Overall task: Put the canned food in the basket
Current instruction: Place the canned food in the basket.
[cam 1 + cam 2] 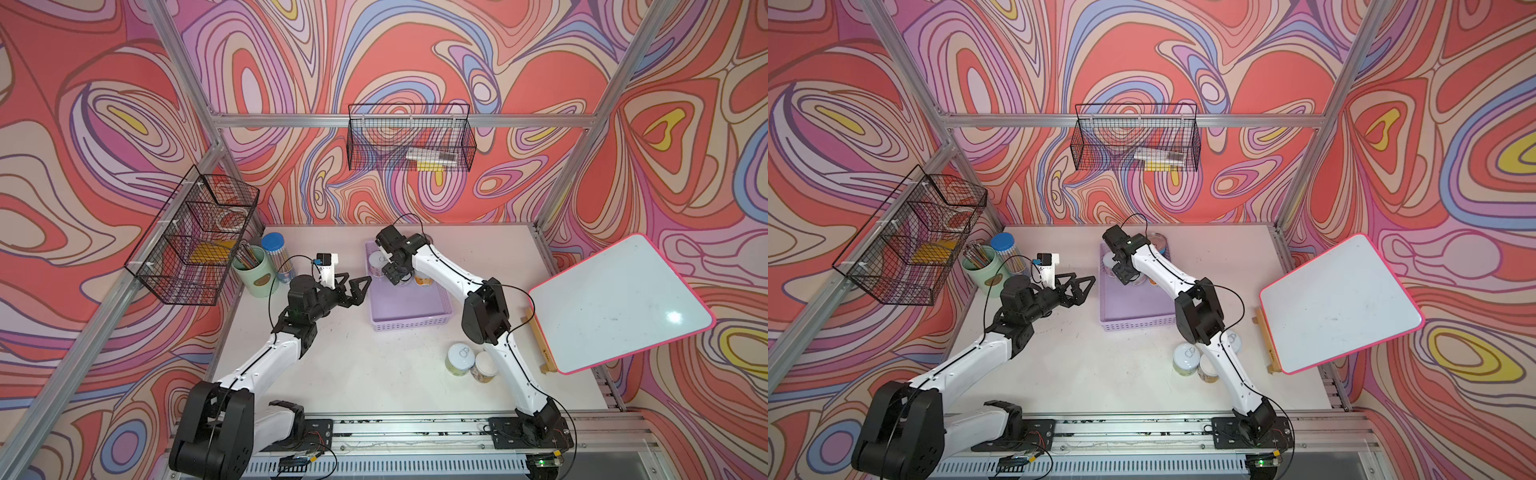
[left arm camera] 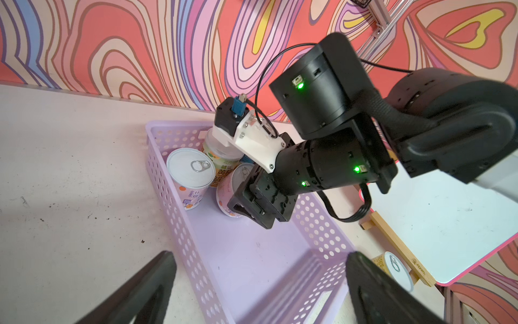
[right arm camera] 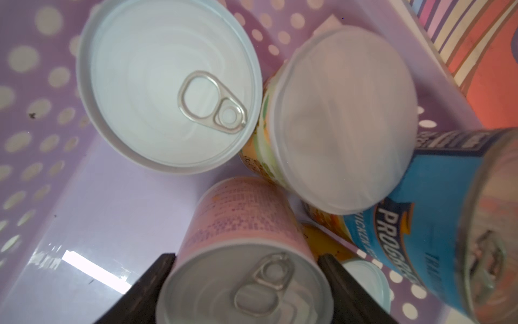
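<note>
Pink can [image 3: 241, 221] gripped by right end effector [image 3: 245, 263] in basket [image 2: 168, 196], left end effector [image 1: 358, 279] wide

Far end of basket [image 1: 409, 309] jammed, near half free

Packed there: upright cans [image 1: 378, 261] and the tilted pink can [image 2: 225, 193]; your right arm [image 1: 440, 266] crosses the right rim. Bare near half is open to you. Beside that arm stand loose cans [image 1: 459, 357]

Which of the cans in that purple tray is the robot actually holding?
The pink-labelled can, gripped between the black fingers of the right hand. The white-lidded can, the plastic-capped can and the blue can are ungripped.
</note>
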{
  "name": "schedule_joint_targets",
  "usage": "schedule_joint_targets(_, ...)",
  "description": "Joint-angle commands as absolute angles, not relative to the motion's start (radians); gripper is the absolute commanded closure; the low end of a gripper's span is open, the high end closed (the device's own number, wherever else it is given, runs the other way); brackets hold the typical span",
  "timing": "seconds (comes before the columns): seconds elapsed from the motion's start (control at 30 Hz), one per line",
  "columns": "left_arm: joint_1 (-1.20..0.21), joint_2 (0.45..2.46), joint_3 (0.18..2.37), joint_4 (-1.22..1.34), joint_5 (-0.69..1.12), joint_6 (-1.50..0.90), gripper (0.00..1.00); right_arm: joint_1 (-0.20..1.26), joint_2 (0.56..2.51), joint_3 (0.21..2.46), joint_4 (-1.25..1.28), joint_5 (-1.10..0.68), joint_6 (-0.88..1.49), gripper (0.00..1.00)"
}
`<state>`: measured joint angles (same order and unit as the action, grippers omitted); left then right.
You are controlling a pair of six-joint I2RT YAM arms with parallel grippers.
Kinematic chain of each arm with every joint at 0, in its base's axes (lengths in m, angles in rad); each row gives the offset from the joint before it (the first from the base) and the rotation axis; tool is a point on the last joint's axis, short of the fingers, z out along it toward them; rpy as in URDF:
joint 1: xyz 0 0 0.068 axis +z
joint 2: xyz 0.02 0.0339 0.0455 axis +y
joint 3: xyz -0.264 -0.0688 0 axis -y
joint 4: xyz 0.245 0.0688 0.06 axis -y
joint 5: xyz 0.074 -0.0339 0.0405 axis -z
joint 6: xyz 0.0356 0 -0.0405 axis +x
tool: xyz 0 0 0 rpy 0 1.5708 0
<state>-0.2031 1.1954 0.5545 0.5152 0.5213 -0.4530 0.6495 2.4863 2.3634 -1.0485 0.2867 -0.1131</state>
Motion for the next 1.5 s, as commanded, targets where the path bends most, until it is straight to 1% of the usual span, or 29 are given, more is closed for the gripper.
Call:
schedule_joint_targets(0.0,-0.199,1.173,0.560,0.505,0.533,-0.442,0.01,0.646,2.491,2.382,-0.969,0.347,-0.118,0.52)
schedule_joint_targets(0.1,-0.200,1.172,0.561,0.504,0.534,-0.441,0.01,0.646,2.492,2.363,-0.957,0.366,-0.122,0.50)
schedule_joint_targets(0.17,-0.199,1.172,0.560,0.505,0.535,-0.445,0.01,0.646,2.494,2.358,-0.958,0.384,-0.124,0.48)
schedule_joint_targets(0.3,-0.199,1.175,0.557,0.508,0.538,-0.447,0.01,0.646,2.496,2.350,-0.960,0.414,-0.125,0.35)
schedule_joint_targets(0.37,-0.199,1.178,0.557,0.508,0.539,-0.450,0.01,0.646,2.495,2.346,-0.959,0.418,-0.124,0.31)
schedule_joint_targets(0.67,-0.199,1.165,0.546,0.499,0.535,-0.449,0.01,0.646,2.497,2.343,-0.967,0.410,-0.116,0.18)
schedule_joint_targets(0.83,-0.199,1.152,0.535,0.491,0.534,-0.448,0.01,0.646,2.491,2.341,-0.969,0.406,-0.117,0.15)
schedule_joint_targets(1.1,-0.208,1.128,0.525,0.466,0.523,-0.440,0.01,0.652,2.424,2.298,-0.960,0.330,-0.106,0.16)
schedule_joint_targets(1.3,-0.256,1.082,0.525,0.411,0.478,-0.408,0.01,0.678,2.289,2.170,-0.900,0.247,-0.078,0.15)
schedule_joint_targets(1.43,-0.328,1.041,0.525,0.366,0.427,-0.377,0.01,0.680,2.167,2.025,-0.825,0.194,-0.028,0.15)
schedule_joint_targets(1.47,-0.347,1.031,0.489,0.357,0.414,-0.370,0.01,0.680,2.130,1.978,-0.801,0.181,-0.010,0.15)
